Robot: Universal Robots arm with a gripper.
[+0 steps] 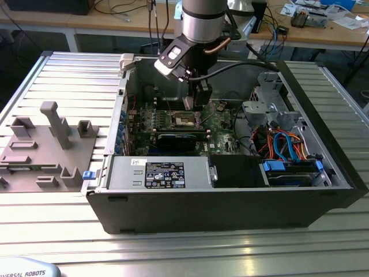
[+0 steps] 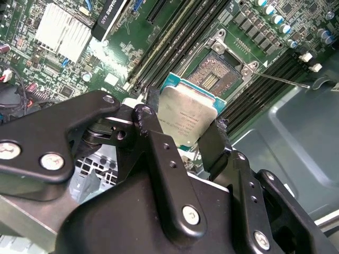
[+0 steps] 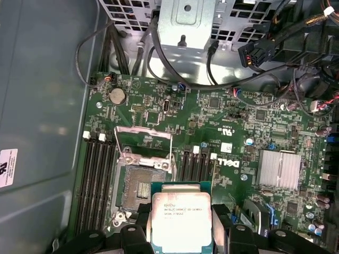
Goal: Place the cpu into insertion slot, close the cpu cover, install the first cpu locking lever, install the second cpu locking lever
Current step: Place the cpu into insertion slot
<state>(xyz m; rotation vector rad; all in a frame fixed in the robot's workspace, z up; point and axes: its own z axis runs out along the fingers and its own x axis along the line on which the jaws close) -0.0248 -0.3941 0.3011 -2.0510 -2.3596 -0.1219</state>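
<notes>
Item one: my two black fingers (image 2: 159,151) are clenched on opposite edges of the cpu (image 2: 188,114), a thin square chip with a silvery metal face on a teal-edged carrier; the edge grip leaves both faces untouched, which I judge deliberate, since the underside must meet the contacts clean.

Item two: the cpu is held in the air, near the insertion slot (image 3: 144,182) but not in it; the slot, a dark square recess with a metal rim in the green circuit board (image 3: 222,137), lies bare just past the chip in both wrist views.

Item three: the cpu cover (image 3: 142,129), a thin silvery frame plate, stands swung up on the side of the slot away from the chip, so the recess is open from above; a thin wire lever (image 2: 280,80) lies thrown outward.

Item four, writing: dark print on the chip's lid, white lettering on the board, and a white label (image 3: 8,168) on the grey case wall; none is transcribed here.

Item five: in the exterior view the open black computer case (image 1: 230,210) lies on the ribbed aluminium bench (image 1: 173,254).
</notes>
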